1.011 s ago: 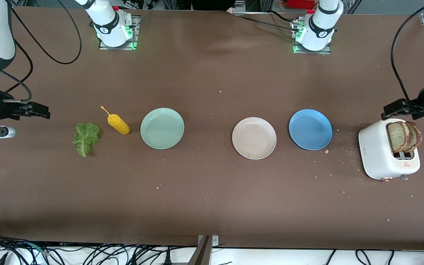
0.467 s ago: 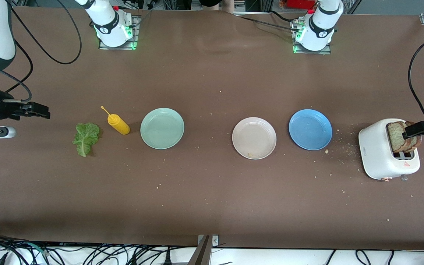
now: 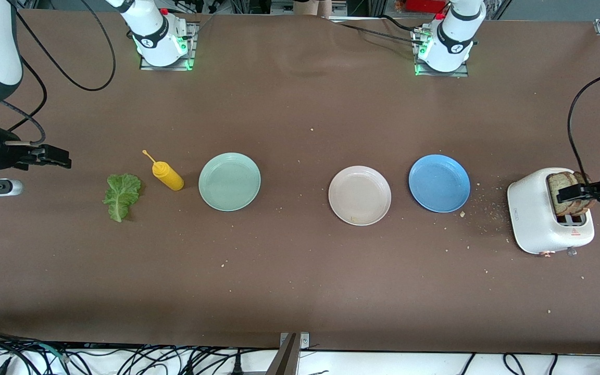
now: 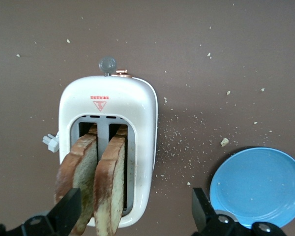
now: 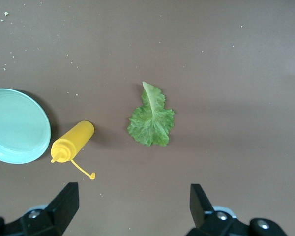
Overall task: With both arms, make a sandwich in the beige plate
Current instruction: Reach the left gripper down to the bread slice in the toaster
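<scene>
I have the left gripper [image 4: 132, 209], jaws wide, over the white toaster [image 3: 539, 213], next closing on one brown-crusted bread slice [image 4: 110, 184]; the right gripper [image 5: 132, 206] waits wide open.

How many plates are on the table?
3, in a row: mint-green plate toward the right arm's end, beige plate mid-table, blue plate beside it, toward the toaster.

A high camera is facing both arm bases, taking in the whole tabletop [image 3: 300, 281]. The left wrist camera is looking straight down, close over the toaster [image 4: 108, 147]; the right wrist camera over the lettuce [image 5: 151, 120]. Each is sharing its patch with the overview.
</scene>
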Controlling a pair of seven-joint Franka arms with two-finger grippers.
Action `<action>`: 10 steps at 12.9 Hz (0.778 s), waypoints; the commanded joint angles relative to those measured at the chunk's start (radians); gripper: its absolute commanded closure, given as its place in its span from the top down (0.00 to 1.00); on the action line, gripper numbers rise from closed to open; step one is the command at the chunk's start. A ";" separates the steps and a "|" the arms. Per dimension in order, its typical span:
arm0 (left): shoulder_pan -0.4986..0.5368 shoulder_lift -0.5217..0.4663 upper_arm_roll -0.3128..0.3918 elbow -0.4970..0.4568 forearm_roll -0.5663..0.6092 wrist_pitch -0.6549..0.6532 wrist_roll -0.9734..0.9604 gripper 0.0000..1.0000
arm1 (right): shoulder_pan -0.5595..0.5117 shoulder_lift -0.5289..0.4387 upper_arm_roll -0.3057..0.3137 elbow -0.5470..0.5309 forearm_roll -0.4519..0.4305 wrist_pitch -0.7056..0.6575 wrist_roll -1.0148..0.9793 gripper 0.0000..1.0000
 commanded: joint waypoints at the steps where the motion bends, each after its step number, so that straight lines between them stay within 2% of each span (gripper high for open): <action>1: 0.023 -0.041 -0.009 -0.086 0.052 0.062 0.018 0.99 | 0.004 -0.007 -0.002 -0.011 -0.009 0.011 0.007 1.00; 6: 0.045 -0.102 -0.009 -0.265 0.063 0.210 0.005 0.96 | 0.004 -0.009 -0.002 -0.011 -0.009 0.010 0.002 1.00; 7: 0.055 -0.101 -0.011 -0.273 0.064 0.221 0.008 0.81 | 0.004 -0.009 -0.002 -0.011 -0.009 0.010 0.002 1.00; 8: 0.056 -0.099 -0.011 -0.273 0.063 0.221 0.016 0.58 | 0.004 -0.009 -0.002 -0.011 -0.009 0.010 0.001 1.00; 9: 0.056 -0.098 -0.009 -0.273 0.063 0.218 0.016 0.27 | 0.004 -0.007 -0.002 -0.011 -0.007 0.011 0.002 1.00; 10: 0.056 -0.096 -0.009 -0.273 0.063 0.215 0.008 0.08 | 0.004 -0.007 -0.004 -0.011 -0.007 0.011 0.001 1.00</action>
